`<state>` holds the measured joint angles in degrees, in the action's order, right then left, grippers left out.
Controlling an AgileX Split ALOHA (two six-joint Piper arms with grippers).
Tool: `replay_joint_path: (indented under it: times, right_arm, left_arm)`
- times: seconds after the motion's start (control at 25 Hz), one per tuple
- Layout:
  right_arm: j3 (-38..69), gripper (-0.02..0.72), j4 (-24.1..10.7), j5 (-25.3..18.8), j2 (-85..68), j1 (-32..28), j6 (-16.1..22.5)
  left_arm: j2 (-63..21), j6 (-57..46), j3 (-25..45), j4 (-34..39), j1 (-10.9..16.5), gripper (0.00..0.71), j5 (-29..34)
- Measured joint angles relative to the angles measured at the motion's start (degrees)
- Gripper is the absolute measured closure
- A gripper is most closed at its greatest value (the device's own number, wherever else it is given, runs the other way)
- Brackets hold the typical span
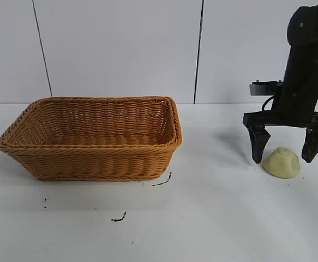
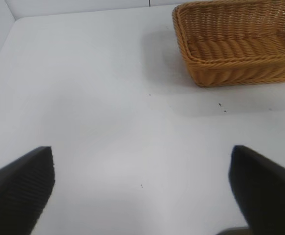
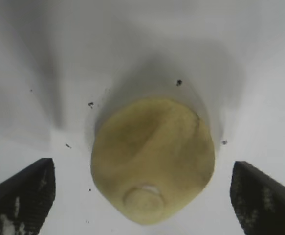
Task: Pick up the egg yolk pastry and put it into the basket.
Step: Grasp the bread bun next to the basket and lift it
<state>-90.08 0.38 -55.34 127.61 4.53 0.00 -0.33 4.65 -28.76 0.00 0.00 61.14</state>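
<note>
The egg yolk pastry is a small pale yellow-green dome resting on the white table at the right. My right gripper hangs over it, open, one finger on each side and neither touching it. The right wrist view shows the pastry filling the space between the two dark fingertips, with bare table on both sides of it. The orange-brown wicker basket stands at the left, with nothing in it. My left gripper is open over bare table, and the basket shows far off in its view.
Small dark crumbs and smears lie on the table in front of the basket and by its near right corner. A white panelled wall closes the back. Open tabletop separates the basket from the pastry.
</note>
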Motion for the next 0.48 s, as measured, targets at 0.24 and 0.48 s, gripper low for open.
replay_joint_path:
  times: [0.24,0.48]
  right_arm:
    - [0.0,0.012,0.0,1.2,1.0,0.0,0.0]
    - [0.0,0.161,0.0,0.9,1.1,0.0,0.0]
  left_arm:
    - [0.0,0.0,0.0,0.0,0.0,0.014,0.0]
    - [0.0,0.0,0.0,0.0,0.0,0.014,0.0]
